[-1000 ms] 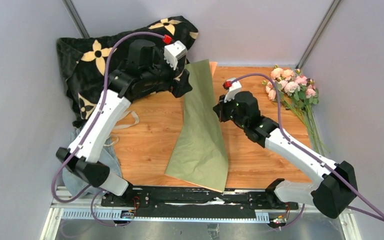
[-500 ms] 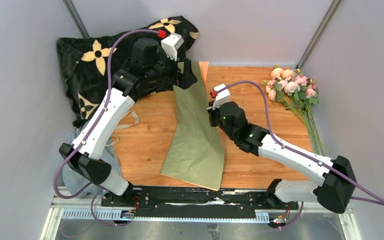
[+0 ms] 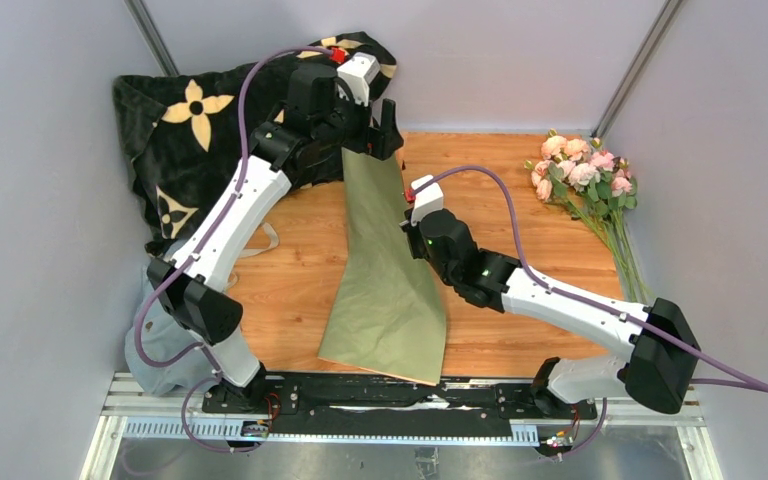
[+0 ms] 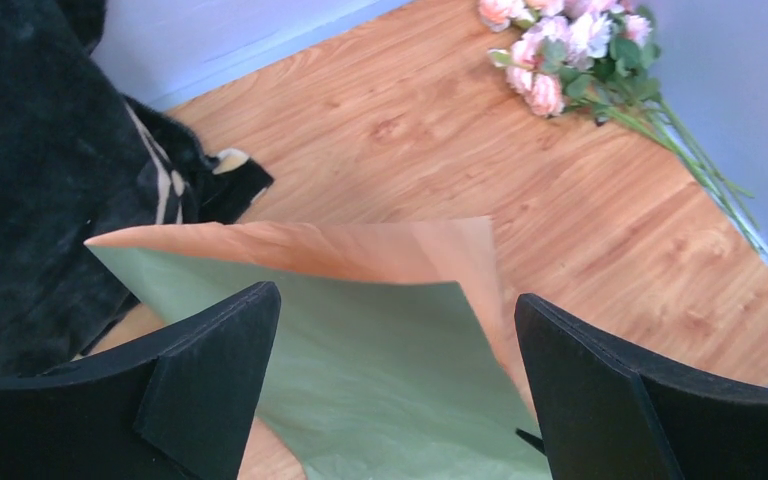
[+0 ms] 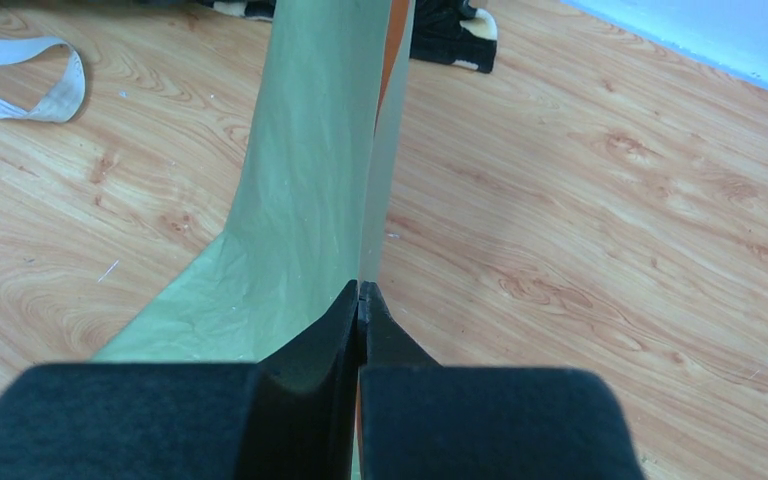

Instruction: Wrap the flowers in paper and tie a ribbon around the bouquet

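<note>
The paper (image 3: pixel 388 290) is an olive-green sheet with a tan one under it, running from the near edge toward the back of the table. My right gripper (image 3: pixel 413 214) is shut on its right edge, and the thin edge sits pinched between the tips (image 5: pixel 361 292). My left gripper (image 3: pixel 381 135) hangs open over the paper's far end (image 4: pixel 370 350). Both fingers (image 4: pixel 215 370) stand wide apart on either side, not touching the paper as far as I can see. The flowers (image 3: pixel 582 172), pink and cream, lie at the back right (image 4: pixel 570 50). The ribbon (image 5: pixel 30 85) lies loose left of the paper (image 3: pixel 261 240).
A black pillow with tan flower prints (image 3: pixel 180 130) fills the back left corner. A pale blue-grey cloth (image 3: pixel 145 335) lies on the table's left near corner. Grey walls close in the left, back and right.
My right gripper has pulled the paper's edge to the left, and the sheet has shifted left with it. My left gripper has moved farther back, over the paper's far end.
</note>
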`<state>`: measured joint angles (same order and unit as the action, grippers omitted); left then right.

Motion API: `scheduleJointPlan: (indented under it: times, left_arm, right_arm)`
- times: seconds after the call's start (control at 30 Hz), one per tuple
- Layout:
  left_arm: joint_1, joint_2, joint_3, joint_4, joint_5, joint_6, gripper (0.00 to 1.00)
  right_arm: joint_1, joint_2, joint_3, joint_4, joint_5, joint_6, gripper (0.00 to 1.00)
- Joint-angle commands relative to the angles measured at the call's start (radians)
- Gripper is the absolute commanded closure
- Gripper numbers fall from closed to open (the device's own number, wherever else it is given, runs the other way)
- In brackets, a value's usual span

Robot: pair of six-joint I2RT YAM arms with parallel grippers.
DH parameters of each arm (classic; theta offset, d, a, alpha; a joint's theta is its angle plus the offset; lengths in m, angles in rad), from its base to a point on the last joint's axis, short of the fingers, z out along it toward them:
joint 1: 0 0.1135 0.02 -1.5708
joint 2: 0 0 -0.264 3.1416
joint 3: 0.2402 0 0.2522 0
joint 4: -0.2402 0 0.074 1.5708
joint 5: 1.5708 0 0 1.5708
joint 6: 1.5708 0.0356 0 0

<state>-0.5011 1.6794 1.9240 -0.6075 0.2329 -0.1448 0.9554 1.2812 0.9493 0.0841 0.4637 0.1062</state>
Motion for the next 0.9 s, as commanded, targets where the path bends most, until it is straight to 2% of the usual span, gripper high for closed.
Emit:
scheduleJointPlan:
  times: [0.0, 0.07, 0.17, 0.23, 0.37, 0.47, 0.57, 0.73, 0.87]
  left_arm:
    - [-0.008, 0.034, 0.022, -0.009, -0.09, 0.005, 0.0]
    - [-0.008, 0.045, 0.028, -0.01, -0.091, 0.0, 0.02]
    - [-0.008, 0.04, 0.027, -0.017, -0.099, -0.008, 0.1]
    - [-0.008, 0.024, 0.011, -0.016, -0.101, -0.018, 0.19]
    - [-0.007, 0.0, -0.039, 0.002, -0.085, -0.056, 0.49]
    - [-0.008, -0.015, -0.054, -0.01, -0.067, -0.064, 0.54]
    - [-0.007, -0.037, -0.08, -0.002, -0.077, -0.051, 0.66]
    - [-0.008, -0.073, -0.117, 0.006, -0.06, -0.038, 0.66]
    - [-0.007, -0.09, -0.138, 0.012, -0.043, -0.031, 0.6]
  right_arm:
    - [0.027, 0.007, 0.044, -0.012, 0.048, -0.021, 1.0]
    - [0.032, 0.01, 0.045, -0.012, 0.05, -0.023, 1.0]
    - [0.032, 0.005, 0.042, -0.011, 0.058, -0.023, 1.0]
    - [0.032, 0.002, 0.04, -0.005, 0.063, -0.025, 1.0]
    - [0.034, -0.002, 0.041, -0.004, 0.057, -0.025, 1.0]
    - [0.034, -0.008, 0.039, -0.006, 0.064, -0.029, 1.0]
    - [0.034, -0.018, 0.03, -0.003, 0.069, -0.032, 1.0]
    - [0.034, -0.026, 0.022, 0.006, 0.081, -0.033, 1.0]
    - [0.034, -0.028, 0.022, 0.009, 0.081, -0.035, 1.0]
